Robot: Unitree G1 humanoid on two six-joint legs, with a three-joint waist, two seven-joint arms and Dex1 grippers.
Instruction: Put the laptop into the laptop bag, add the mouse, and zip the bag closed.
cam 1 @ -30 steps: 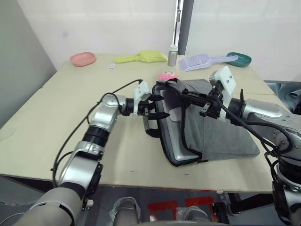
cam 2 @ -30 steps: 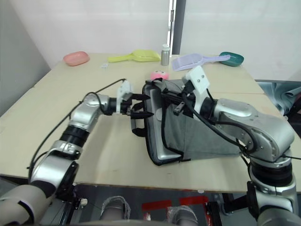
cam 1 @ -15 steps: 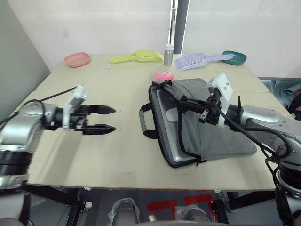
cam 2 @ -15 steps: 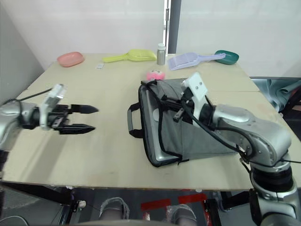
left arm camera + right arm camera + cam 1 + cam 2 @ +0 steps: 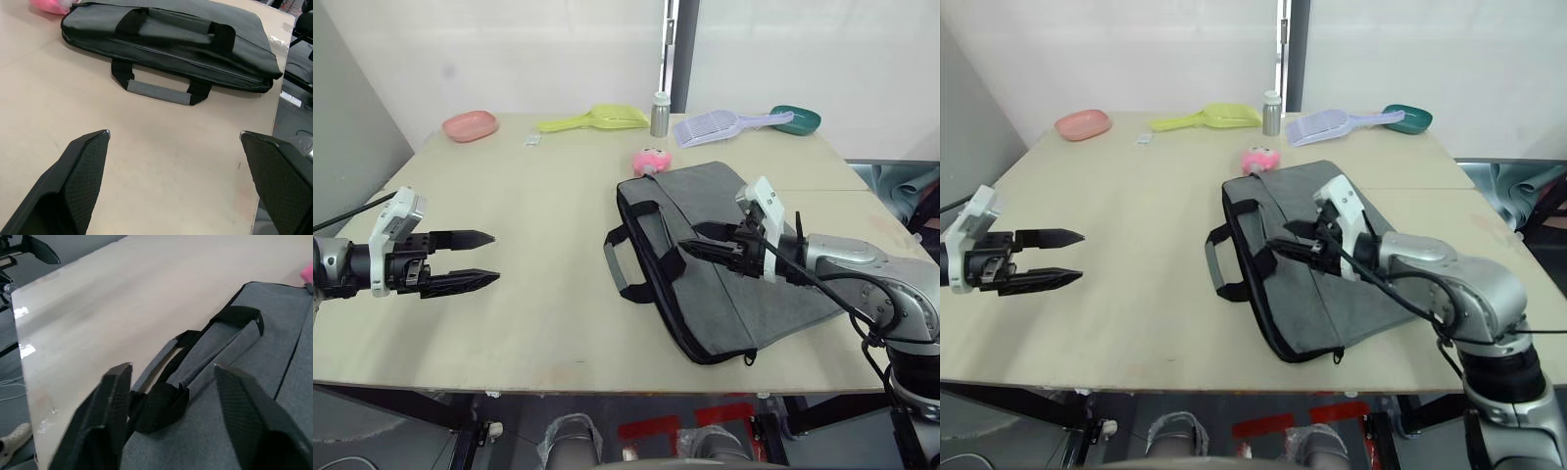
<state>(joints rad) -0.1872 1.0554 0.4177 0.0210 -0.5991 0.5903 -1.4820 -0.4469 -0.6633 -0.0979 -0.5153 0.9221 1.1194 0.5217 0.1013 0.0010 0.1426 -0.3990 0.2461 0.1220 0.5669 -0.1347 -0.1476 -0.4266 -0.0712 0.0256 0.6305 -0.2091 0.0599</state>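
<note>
We see laptop bag (image 5: 724,255) flat on tabletop (image 5: 538,196), frame centre-right; laptop, mouse presumably inside (hidden). Right end effector (image 5: 690,242) open over bag handle; left end effector (image 5: 481,258) open, lower left. Zipping likely left

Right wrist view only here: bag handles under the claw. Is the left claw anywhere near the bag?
Observer: No. The left claw is open over the table, well off to the left of the bag.
Operator: Right claw holding anything?
Observer: No. The right claw is open, poised at the upper handle.
Operator: What's behind the bag?
Observer: A pink plush toy beside its far corner.
</note>
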